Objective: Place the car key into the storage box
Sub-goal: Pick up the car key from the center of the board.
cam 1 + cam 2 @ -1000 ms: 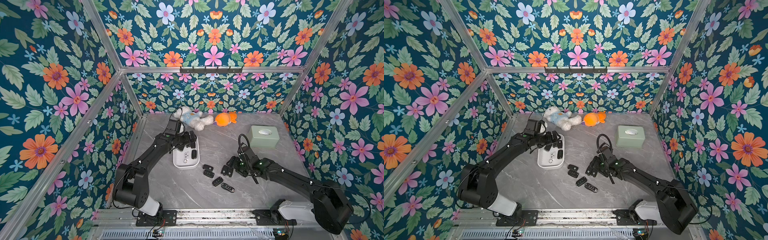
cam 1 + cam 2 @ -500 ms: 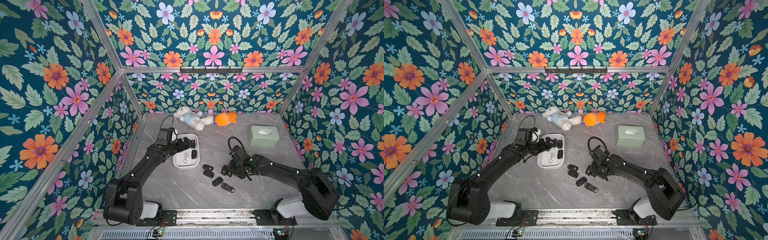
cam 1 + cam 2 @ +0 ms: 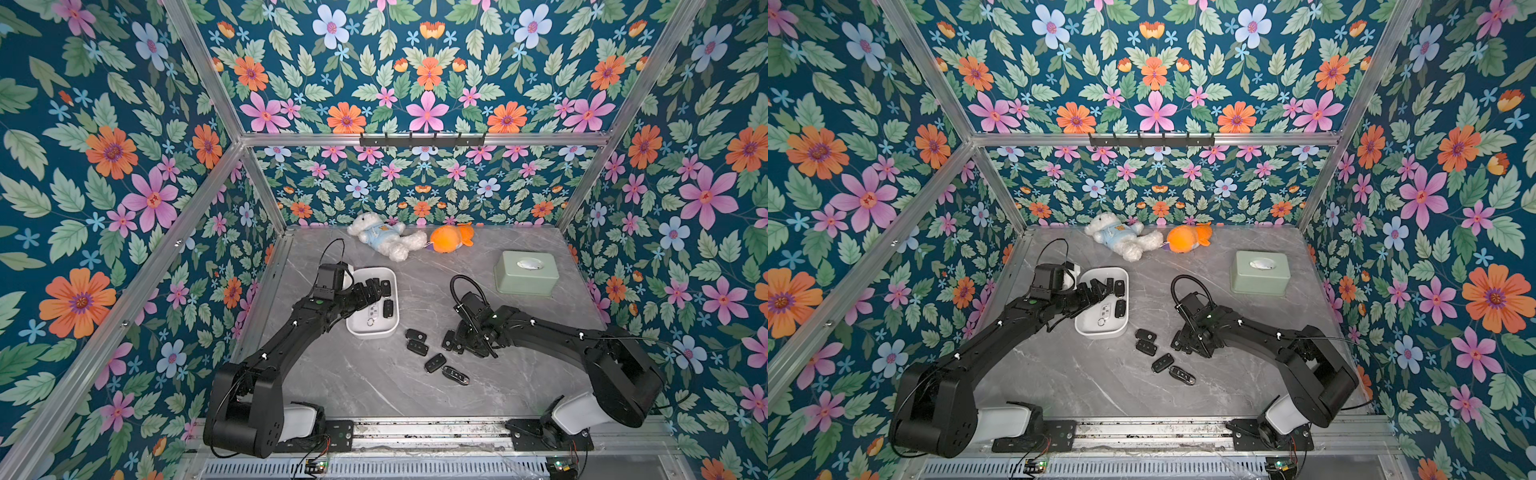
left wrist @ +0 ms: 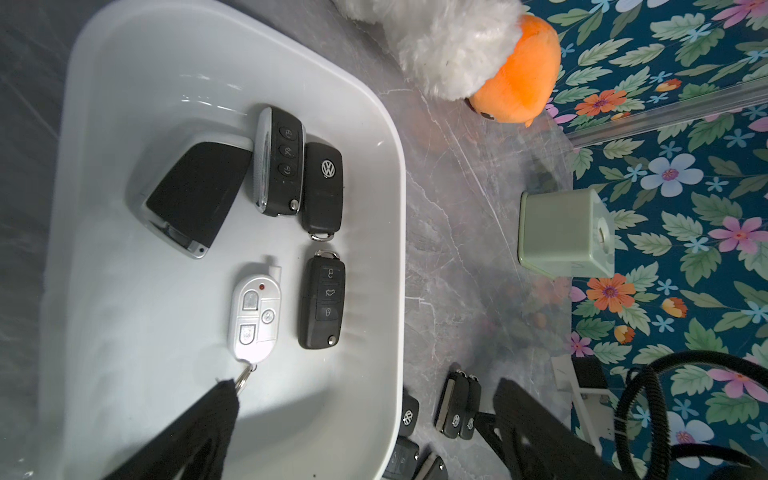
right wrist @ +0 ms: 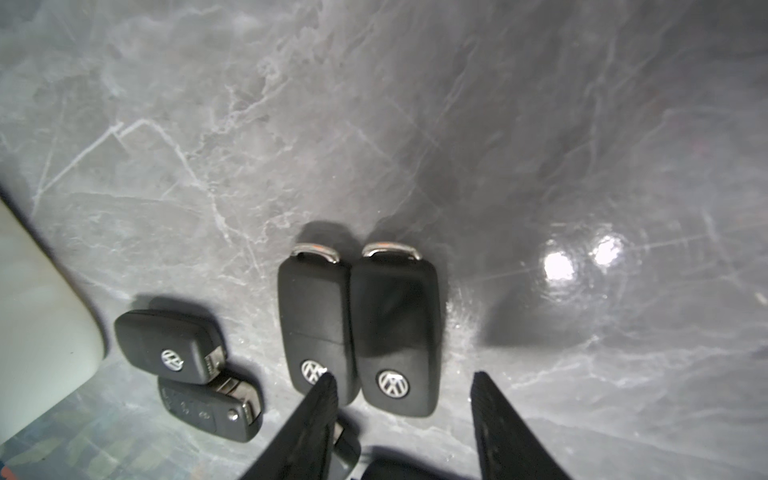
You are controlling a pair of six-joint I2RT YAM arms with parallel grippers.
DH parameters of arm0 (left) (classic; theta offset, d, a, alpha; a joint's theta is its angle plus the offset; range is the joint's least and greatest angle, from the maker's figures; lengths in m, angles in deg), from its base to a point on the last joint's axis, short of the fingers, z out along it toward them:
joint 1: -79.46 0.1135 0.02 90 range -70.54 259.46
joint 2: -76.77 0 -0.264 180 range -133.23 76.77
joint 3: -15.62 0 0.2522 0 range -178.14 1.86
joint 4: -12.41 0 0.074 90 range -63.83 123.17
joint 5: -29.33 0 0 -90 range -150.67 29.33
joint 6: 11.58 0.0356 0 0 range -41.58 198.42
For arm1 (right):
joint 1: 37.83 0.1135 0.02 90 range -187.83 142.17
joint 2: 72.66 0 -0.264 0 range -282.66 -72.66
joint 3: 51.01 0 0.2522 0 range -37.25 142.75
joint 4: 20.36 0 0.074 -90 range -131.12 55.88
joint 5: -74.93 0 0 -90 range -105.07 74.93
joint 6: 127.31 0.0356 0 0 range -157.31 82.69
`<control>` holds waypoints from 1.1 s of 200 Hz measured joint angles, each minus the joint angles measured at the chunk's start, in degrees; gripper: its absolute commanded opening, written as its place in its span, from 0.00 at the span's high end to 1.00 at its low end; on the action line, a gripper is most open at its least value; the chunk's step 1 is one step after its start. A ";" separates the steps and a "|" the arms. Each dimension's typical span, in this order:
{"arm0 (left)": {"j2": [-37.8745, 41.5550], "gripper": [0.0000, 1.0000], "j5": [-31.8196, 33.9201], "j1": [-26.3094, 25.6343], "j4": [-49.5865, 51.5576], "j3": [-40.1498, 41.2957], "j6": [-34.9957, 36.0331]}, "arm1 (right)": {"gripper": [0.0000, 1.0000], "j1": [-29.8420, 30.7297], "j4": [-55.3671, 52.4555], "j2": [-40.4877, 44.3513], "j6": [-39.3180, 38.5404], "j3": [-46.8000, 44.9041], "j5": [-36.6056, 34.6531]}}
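The white storage box (image 3: 372,331) (image 3: 1100,333) (image 4: 208,62) stands left of centre and holds several car keys, black ones (image 4: 320,301) and a silver fob (image 4: 254,316). My left gripper (image 3: 374,288) (image 3: 1100,288) (image 4: 365,399) hovers over the box, open and empty. Two black car keys (image 5: 318,324) (image 5: 395,332) lie side by side on the table. My right gripper (image 3: 461,345) (image 3: 1185,343) (image 5: 403,390) stands low at their logo ends, open. One fingertip (image 5: 322,395) overlaps one key, and the other fingertip (image 5: 488,399) stays clear of the second.
More loose black keys (image 3: 417,340) (image 3: 435,363) (image 3: 455,375) lie between the box and the table's front. A sage-green box (image 3: 525,272) stands at the back right. A white plush bear (image 3: 380,237) and an orange plush (image 3: 449,239) lie by the back wall.
My right gripper has crept toward the pair of keys and its jaws have narrowed. The left arm has drawn back slightly, its gripper still over the box.
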 measured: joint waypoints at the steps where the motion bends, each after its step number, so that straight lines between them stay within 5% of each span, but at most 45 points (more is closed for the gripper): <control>1: 0.00 0.00 0.00 0.00 -0.02 0.00 0.00 | 0.46 0.00 0.00 -0.04 0.00 0.04 -0.02; 220: -0.13 0.00 1.14 0.33 -0.37 -0.22 -1.62 | 0.54 -0.02 -3.21 -7.02 -5.49 3.91 -3.13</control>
